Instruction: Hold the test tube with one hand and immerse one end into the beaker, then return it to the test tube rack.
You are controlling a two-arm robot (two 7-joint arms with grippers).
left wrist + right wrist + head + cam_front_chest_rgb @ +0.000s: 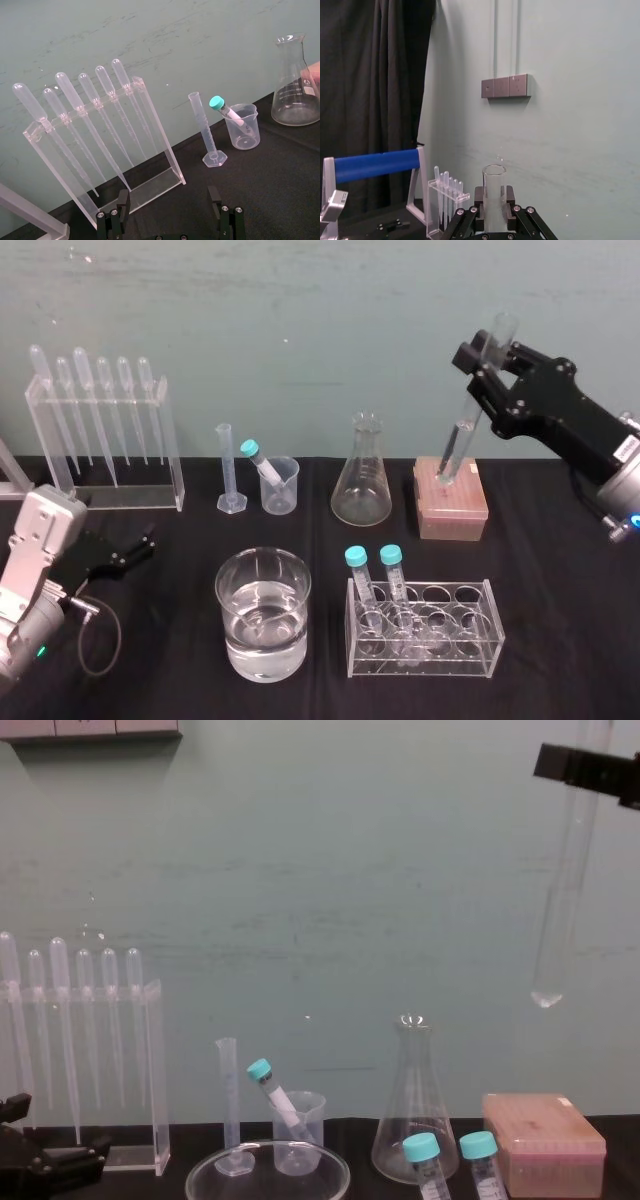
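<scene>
Water [262, 612] half-fills the dish [222, 585]; right gripper's [481, 382] jaws clamp the test tube [458, 445] above the table; left gripper's [140, 546] jaws gape.

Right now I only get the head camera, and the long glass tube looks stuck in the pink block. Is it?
Observer: No. In the chest view the test tube hangs with its rounded end well above the pink block, apart from it.
Operator: Is it capped?
Observer: No. The right wrist view shows its open rim standing up from the right gripper, which is shut on it.
Operator: And the other claw?
Observer: The left wrist view shows the left gripper open, holding nothing, facing the pipette stand.
</scene>
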